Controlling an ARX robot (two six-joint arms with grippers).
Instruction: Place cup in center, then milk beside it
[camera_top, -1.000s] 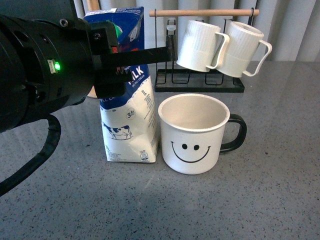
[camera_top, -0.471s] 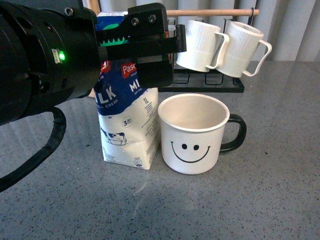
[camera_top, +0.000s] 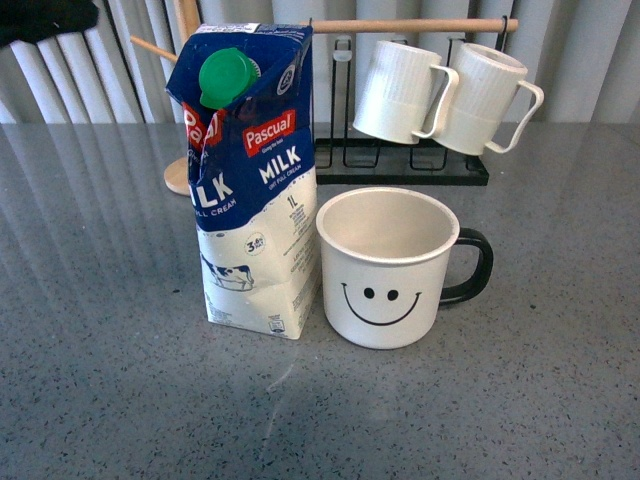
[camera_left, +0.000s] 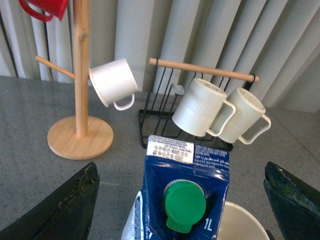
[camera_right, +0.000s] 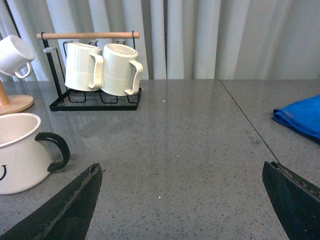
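The milk carton (camera_top: 255, 190) stands upright on the grey table, just left of the smiley cup (camera_top: 385, 270) and almost touching it. The cup's black handle points right. My left gripper (camera_left: 180, 172) is open above the carton (camera_left: 186, 167), with its fingers (camera_left: 67, 210) wide apart on either side and clear of it. The green cap (camera_left: 185, 206) faces up at the camera. The cup's rim (camera_left: 240, 225) shows beside the carton. My right gripper (camera_right: 182, 172) is open and empty over bare table, to the right of the cup (camera_right: 20, 157).
A black rack (camera_top: 400, 165) with two ribbed cream mugs (camera_top: 400, 90) stands behind the cup. A wooden mug tree (camera_left: 80, 135) holds a small white cup (camera_left: 114, 82) at the back left. A blue cloth (camera_right: 300, 117) lies far right.
My left arm has drawn back up and almost out of the front view, letting go of the milk carton. The carton turned a little and stands free beside the cup.
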